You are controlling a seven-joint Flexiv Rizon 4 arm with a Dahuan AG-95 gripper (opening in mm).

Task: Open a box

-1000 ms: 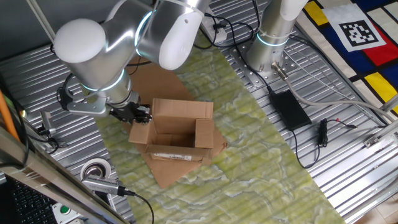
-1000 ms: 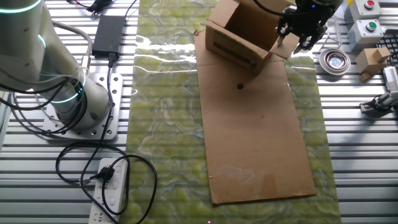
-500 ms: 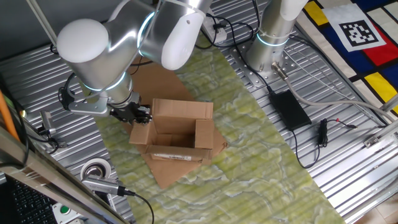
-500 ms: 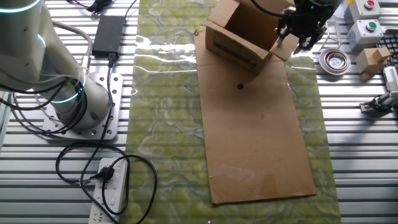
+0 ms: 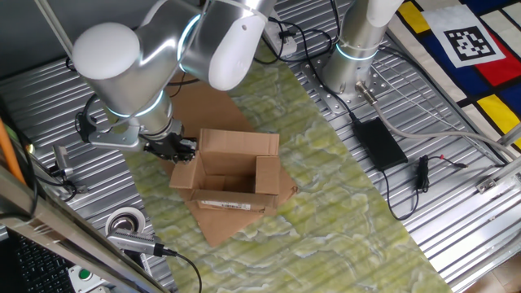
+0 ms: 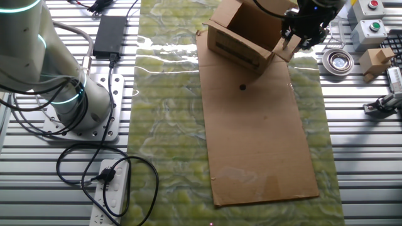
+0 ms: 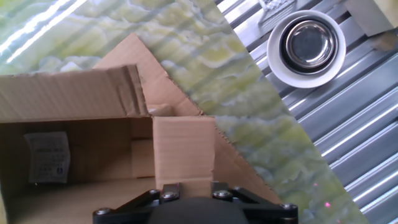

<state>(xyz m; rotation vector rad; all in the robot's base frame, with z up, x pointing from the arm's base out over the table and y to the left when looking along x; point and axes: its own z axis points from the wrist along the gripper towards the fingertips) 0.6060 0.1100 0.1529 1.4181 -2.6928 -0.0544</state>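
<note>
The box (image 5: pixel 232 175) is a small brown cardboard box standing open on a flat cardboard sheet (image 6: pixel 264 138). A white label shows on its front side and another inside it (image 7: pixel 48 157). In the other fixed view the box (image 6: pixel 242 34) is at the top edge. My gripper (image 5: pixel 183 149) is at the box's left side, shut on the box's side flap (image 7: pixel 183 146). The flap runs up between my two fingers in the hand view, where the gripper (image 7: pixel 193 186) sits at the bottom edge. The gripper also shows in the other fixed view (image 6: pixel 298 39).
A white bowl with metal bowls in it lies on the ribbed metal table near the gripper and shows in both fixed views (image 5: pixel 126 221) (image 6: pixel 339 61). A black power adapter (image 5: pixel 378 142) and cables lie right of the green mat. A small cardboard block (image 6: pixel 377 59) and button boxes stand at the table edge.
Almost nothing; the gripper has closed further, onto the side flap.
</note>
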